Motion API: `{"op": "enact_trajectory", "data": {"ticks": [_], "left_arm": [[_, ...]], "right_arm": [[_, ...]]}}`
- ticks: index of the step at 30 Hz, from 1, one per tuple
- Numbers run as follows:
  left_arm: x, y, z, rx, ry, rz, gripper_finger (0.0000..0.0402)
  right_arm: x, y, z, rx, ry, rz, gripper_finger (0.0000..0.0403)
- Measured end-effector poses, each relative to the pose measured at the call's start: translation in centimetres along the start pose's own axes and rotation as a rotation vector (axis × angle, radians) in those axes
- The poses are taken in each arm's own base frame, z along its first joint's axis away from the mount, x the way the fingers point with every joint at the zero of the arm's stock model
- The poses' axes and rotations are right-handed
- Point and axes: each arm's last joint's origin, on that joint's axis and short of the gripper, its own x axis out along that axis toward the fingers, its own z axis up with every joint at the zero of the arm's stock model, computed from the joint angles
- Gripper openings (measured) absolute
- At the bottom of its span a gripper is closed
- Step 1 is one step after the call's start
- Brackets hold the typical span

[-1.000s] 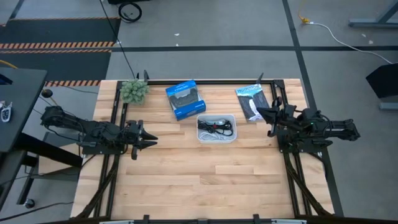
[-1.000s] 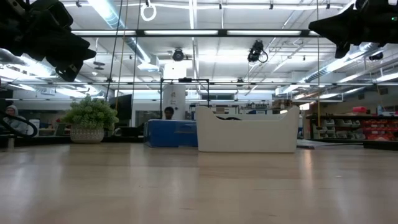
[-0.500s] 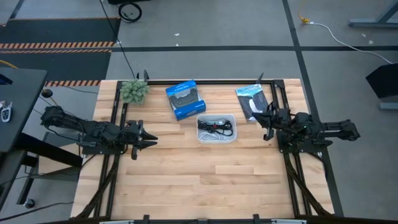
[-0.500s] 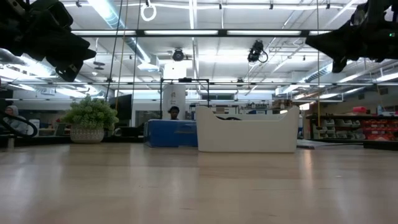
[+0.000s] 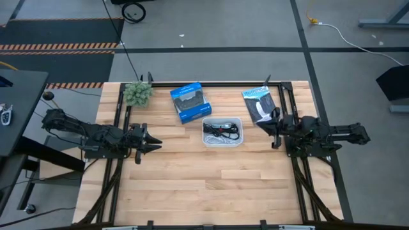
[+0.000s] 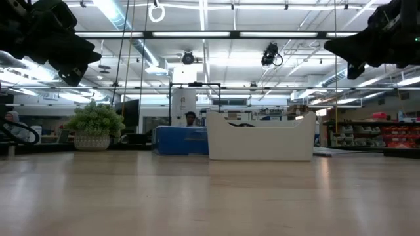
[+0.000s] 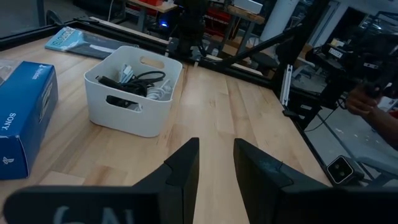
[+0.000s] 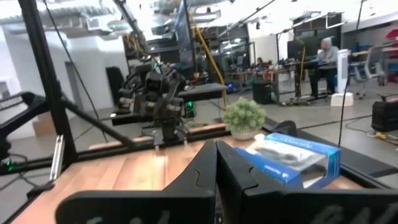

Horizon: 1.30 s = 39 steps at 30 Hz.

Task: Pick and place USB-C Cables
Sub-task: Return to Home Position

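Note:
The USB-C cables lie bundled in a small white bin at the table's far middle: a black one with a red band, a white one, and others I cannot tell apart. In the left wrist view, black and white cables show above the bin's rim. My left gripper hovers open at the table's left side, pointing toward the bin. My right gripper hovers shut just right of the bin, above the table. Neither touches anything.
A blue box lies behind the bin on its left, and a black-and-white packet lies far right near my right gripper. A small potted plant stands at the far left corner. Bare wood spreads over the near half. People show in the room beyond.
My right gripper has moved slightly toward the near edge and down. It has turned from slanting toward the far left corner to pointing more squarely toward the table's left and the bin. The cables have stayed in the bin.

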Motion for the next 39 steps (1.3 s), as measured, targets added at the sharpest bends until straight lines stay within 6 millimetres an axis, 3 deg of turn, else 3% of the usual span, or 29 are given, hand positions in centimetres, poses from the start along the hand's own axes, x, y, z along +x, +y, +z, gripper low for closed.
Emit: {"op": "enact_trajectory", "data": {"ticks": [39], "left_arm": [[0.1, 0.17, -0.5, 0.001, 0.001, 0.0, 0.0107]], "right_arm": [[-0.01, 0.01, -0.33, -0.007, 0.035, 0.01, 0.0018]]}}
